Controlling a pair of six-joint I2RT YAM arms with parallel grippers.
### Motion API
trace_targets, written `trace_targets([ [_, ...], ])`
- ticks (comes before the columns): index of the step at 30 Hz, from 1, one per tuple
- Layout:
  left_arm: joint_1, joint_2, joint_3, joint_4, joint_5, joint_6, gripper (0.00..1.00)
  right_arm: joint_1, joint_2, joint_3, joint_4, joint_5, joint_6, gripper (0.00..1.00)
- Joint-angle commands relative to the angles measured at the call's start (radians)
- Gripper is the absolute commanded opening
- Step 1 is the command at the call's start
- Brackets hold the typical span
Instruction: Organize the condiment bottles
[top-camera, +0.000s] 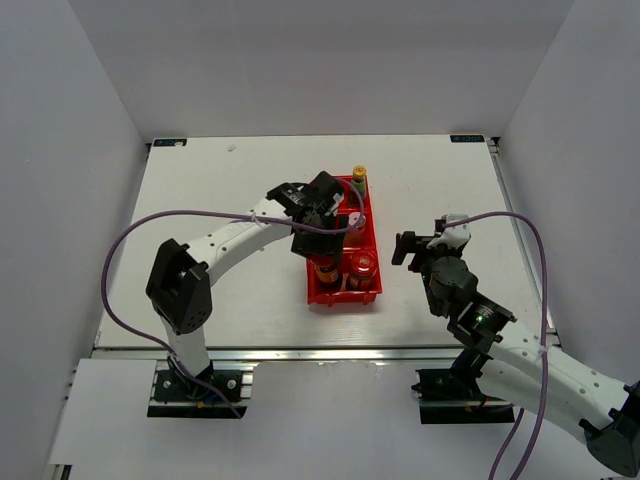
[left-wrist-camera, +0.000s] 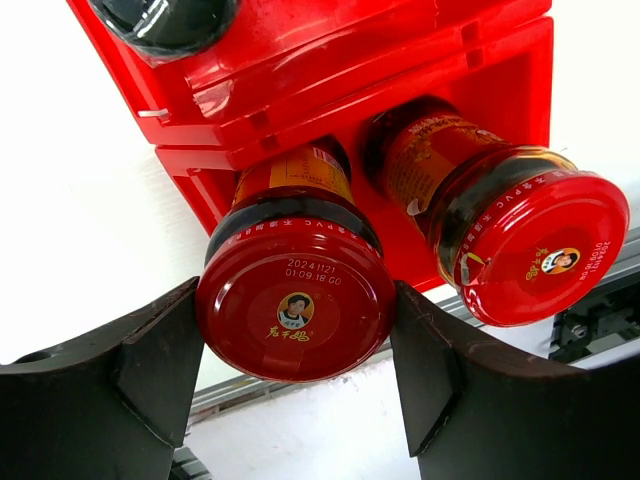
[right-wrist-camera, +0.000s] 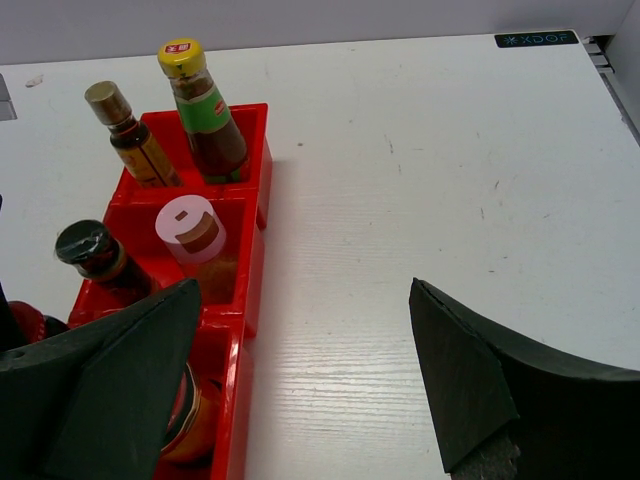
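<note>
1. My left hand (left-wrist-camera: 295, 298) is clamped on a squat red-lidded jar (left-wrist-camera: 295, 318). One finger (left-wrist-camera: 150, 370) presses each side of the lid, and the jaws sit spread most of the way.
2. That jar stands in the end compartment of the red tray (left-wrist-camera: 330, 60), the end that faces the arm bases.
3. Just outside the left hand's right finger stands the second red-lidded jar (left-wrist-camera: 535, 250), in the same compartment. It is beside the gripped jar, and I cannot tell whether the two touch.
4. Past the left hand's fingertips, in the next compartment, I see the top of a dark-capped bottle (left-wrist-camera: 165, 20).
5. My right hand (right-wrist-camera: 303, 300) is spread wide and holds nothing. Only bare worktop (right-wrist-camera: 420, 150) shows between its fingers.
6. The tray lies off to the right hand's left, apart from it.
7. From the right wrist, the middle compartment ahead and to the left holds the pink-capped bottle (right-wrist-camera: 193, 232) next to the dark-capped one.
8. Farthest from that hand, the last compartment holds the yellow-capped bottle (right-wrist-camera: 200, 110) with its green label. The brown-capped bottle (right-wrist-camera: 130, 135) stands upright beside it.
</note>
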Motion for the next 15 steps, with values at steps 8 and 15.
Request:
trace_targets([
  [8, -0.026, -0.023, 0.065, -0.041, -0.05, 0.009, 0.68, -0.003, -0.002, 0.001, 0.053, 0.024, -0.003, 0.89],
  [15, -0.031, -0.027, 0.065, -0.027, -0.035, 0.016, 0.79, -0.003, 0.003, 0.001, 0.054, 0.021, -0.002, 0.89],
])
